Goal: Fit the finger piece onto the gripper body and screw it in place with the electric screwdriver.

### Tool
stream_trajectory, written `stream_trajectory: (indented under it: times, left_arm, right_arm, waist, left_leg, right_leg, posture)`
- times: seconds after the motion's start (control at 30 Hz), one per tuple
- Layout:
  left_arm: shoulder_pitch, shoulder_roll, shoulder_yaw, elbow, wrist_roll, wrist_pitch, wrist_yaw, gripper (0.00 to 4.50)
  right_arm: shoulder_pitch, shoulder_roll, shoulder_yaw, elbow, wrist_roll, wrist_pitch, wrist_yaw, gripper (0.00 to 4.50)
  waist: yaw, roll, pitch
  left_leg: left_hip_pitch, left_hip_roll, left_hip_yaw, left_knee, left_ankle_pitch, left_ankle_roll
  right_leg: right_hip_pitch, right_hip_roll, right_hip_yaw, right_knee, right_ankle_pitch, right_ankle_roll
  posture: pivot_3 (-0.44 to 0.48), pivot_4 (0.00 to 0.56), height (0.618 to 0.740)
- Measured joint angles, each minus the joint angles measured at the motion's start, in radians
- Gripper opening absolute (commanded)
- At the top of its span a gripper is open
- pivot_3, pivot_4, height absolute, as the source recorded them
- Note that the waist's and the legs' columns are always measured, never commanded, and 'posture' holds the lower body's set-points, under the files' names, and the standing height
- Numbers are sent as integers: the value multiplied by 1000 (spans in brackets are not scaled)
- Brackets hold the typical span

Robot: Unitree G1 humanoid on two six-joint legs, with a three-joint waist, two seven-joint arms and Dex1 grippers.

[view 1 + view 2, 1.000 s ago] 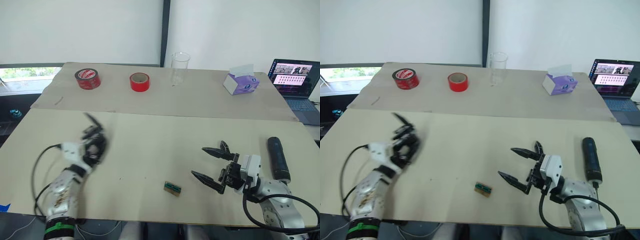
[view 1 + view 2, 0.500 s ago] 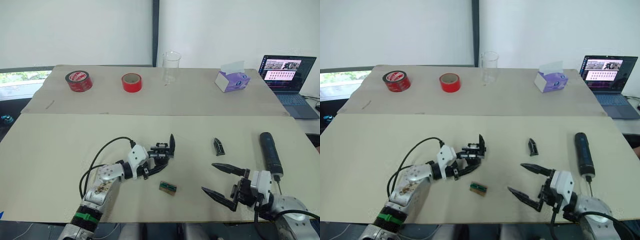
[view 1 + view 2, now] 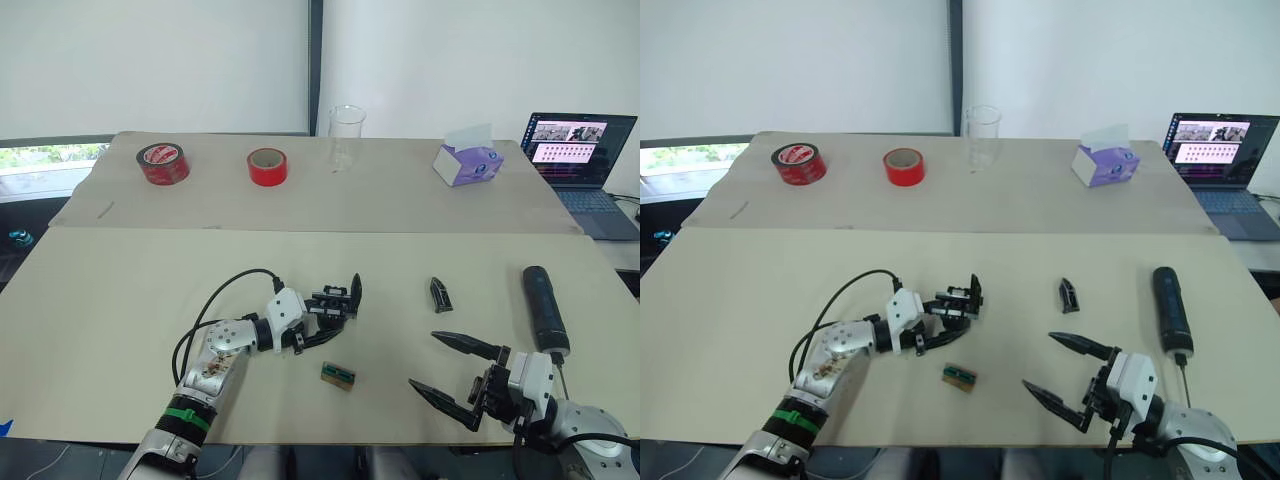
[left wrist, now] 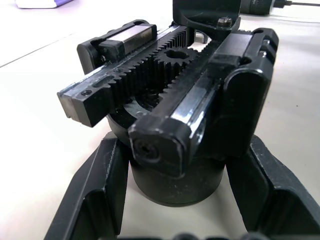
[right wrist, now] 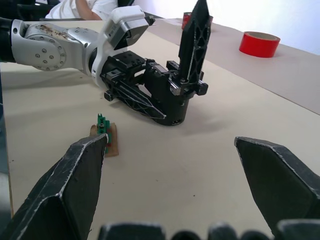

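Your left pincer (image 3: 322, 322) is clamped on the round base of the gripper body (image 3: 338, 300), mid-bench, its one pointed finger up. Left wrist view adds the body's toothed racks and centre gear, which the eye views can't resolve. Right pincer (image 3: 448, 374) hangs spread wide and empty near the front edge, right of the small green-and-brown block (image 3: 337, 375). Finger piece (image 3: 439, 293) lies free further right; electric screwdriver (image 3: 541, 308) beyond it. Laptop (image 3: 582, 150) text unreadable.

two red tape rolls (image 3: 163, 163) (image 3: 267, 167), one glass beaker (image 3: 346, 138), one laptop (image 3: 582, 150) (open)
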Motion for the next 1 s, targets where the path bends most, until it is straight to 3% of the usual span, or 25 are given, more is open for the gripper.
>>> stream_trajectory:
  times: [0.1, 0.23, 0.27, 0.47, 0.67, 0.8, 1.0]
  left_arm:
    - [-5, 15, 2, -4, -1, 17, -19, 2309]
    - [-5, 19, 7, -13, -11, 57, -29, 4260]
    - [-5, 23, 7, -15, -15, 64, -34, 4458]
    - [-28, 81, 27, -5, -68, 128, -134, 4458]
    - [-149, 108, 24, 162, -77, 105, -301, 4458]
    - [-234, 90, 15, 288, -73, 67, -424, 4458]
    - [-341, 25, -5, 451, -29, -10, -495, 4458]
  right_arm:
    - [0, 0, -1, 0, 0, -1, -2, 4500]
    - [-6, 0, -2, 3, -1, -1, -2, 4500]
    - [-9, 0, -2, 4, -2, -1, -2, 4500]
    - [-18, 0, -4, 14, -8, -1, -3, 4500]
    - [-14, 1, -5, 16, -18, -11, -5, 4500]
    - [-8, 6, -5, 15, -19, -16, -10, 4500]
    - [1, 7, -5, 12, -20, -16, -24, 4500]
  waist:
    - [-6, 0, 0]
    - [-6, 1, -1]
    - [-6, 1, -1]
    - [-6, 2, -2]
    - [-4, 2, -2]
    - [-3, 2, -2]
    - [-3, 2, -1]
  left_leg:
    - [0, 0, 0, 0, 0, 0]
    - [0, 0, 0, 0, 0, 0]
    - [1, 0, 0, 0, 0, 0]
    - [1, 0, 0, 0, 0, 0]
    - [1, -1, 1, 0, 0, 0]
    - [0, -2, 1, 1, 0, 0]
    - [-2, -2, 1, 5, -1, 2]
  right_leg:
    - [0, 1, 0, 0, 0, 0]
    - [0, 1, 0, 0, 0, 0]
    - [0, 1, 1, 0, 0, 0]
    - [0, 1, 1, 1, 0, 0]
    - [0, 1, 0, 1, 0, 0]
    - [0, 1, 1, 0, 0, 0]
    - [0, 2, 1, 1, 0, 1]
  posture:
    - [0, 150, 740]
    - [0, 150, 740]
    - [0, 150, 740]
    - [0, 150, 740]
    - [0, 150, 740]
    - [0, 150, 740]
    - [0, 150, 740]
